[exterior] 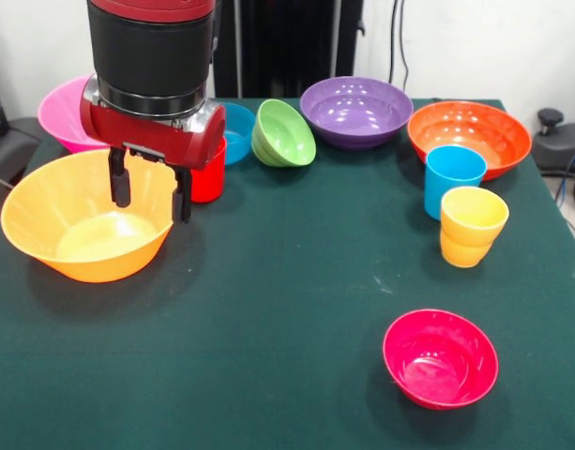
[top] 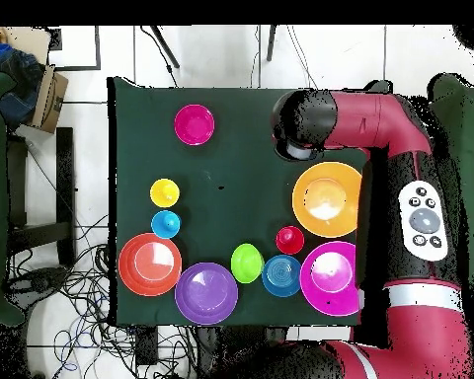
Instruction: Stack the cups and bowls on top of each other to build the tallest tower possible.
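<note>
My gripper (exterior: 150, 192) hangs open high in front of the large yellow-orange bowl (exterior: 85, 220) (top: 328, 197), both fingers outside it, holding nothing. Just behind it stands the red cup (exterior: 209, 178) (top: 289, 239). The pink bowl (exterior: 62, 112), small blue bowl (exterior: 238, 131), tilted green bowl (exterior: 285, 133), purple bowl (exterior: 355, 111) and orange bowl (exterior: 469, 136) line the far edge. At the right the sky-blue cup (exterior: 453, 178) stands behind the yellow cup (exterior: 471, 225). The crimson-pink bowl (exterior: 440, 358) sits alone near the front. Nothing is stacked.
The dark green table (exterior: 287, 281) ends close behind the row of bowls. In the overhead view the red arm (top: 379, 118) reaches over the table's right side and hides the gripper. Cables and a cardboard box (top: 48, 94) lie on the floor around the table.
</note>
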Robot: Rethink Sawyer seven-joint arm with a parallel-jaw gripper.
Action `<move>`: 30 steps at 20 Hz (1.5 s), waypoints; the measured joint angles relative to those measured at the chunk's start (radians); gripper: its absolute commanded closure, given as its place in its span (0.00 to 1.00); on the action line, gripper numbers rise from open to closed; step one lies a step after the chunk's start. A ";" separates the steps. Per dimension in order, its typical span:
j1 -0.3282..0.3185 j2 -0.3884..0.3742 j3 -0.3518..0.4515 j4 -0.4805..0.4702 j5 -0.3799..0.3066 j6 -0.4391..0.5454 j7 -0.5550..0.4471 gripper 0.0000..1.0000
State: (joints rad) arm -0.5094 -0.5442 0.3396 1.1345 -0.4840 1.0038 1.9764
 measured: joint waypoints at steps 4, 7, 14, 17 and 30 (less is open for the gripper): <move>0.000 0.003 0.000 0.000 0.000 -0.018 0.000 0.00; 0.000 0.004 0.000 0.000 0.000 -0.026 0.000 0.00; 0.000 0.005 0.000 0.000 0.000 -0.027 0.000 0.00; 0.000 0.005 0.001 0.000 0.000 -0.027 0.000 0.00; -0.014 0.038 0.011 0.000 0.000 -0.056 0.000 0.00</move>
State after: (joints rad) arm -0.5233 -0.5060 0.3510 1.1345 -0.4840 0.9478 1.9764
